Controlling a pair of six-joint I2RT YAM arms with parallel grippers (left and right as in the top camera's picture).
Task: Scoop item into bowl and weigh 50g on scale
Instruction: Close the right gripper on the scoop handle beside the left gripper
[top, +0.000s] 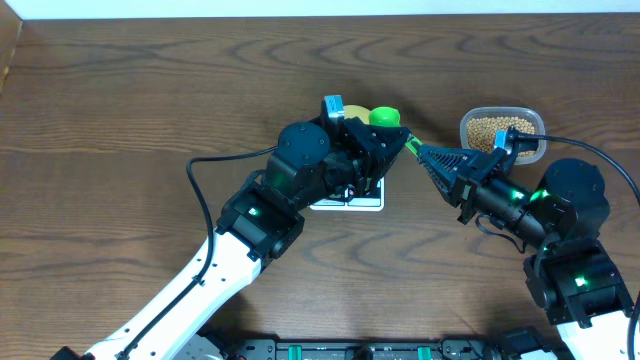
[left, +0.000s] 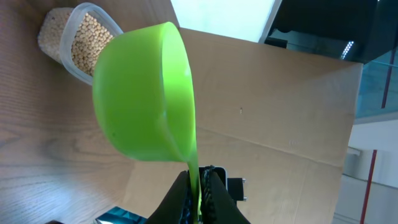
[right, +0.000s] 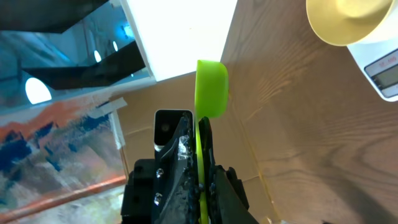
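The overhead camera looks straight down from well above the worktop (top: 120, 120) and takes in both arms, which reach in from the bottom edge. Each wrist camera sits just behind its own fingers (left: 178, 199) and looks out along them at close range, rolled so the worktop runs up one side of the frame; the left faces the tub (left: 74, 43), the right the bowl (right: 342, 22) and scale (right: 384, 73). All three views share the scoop (top: 385, 117), seen broadside from the left wrist and edge-on from the right.
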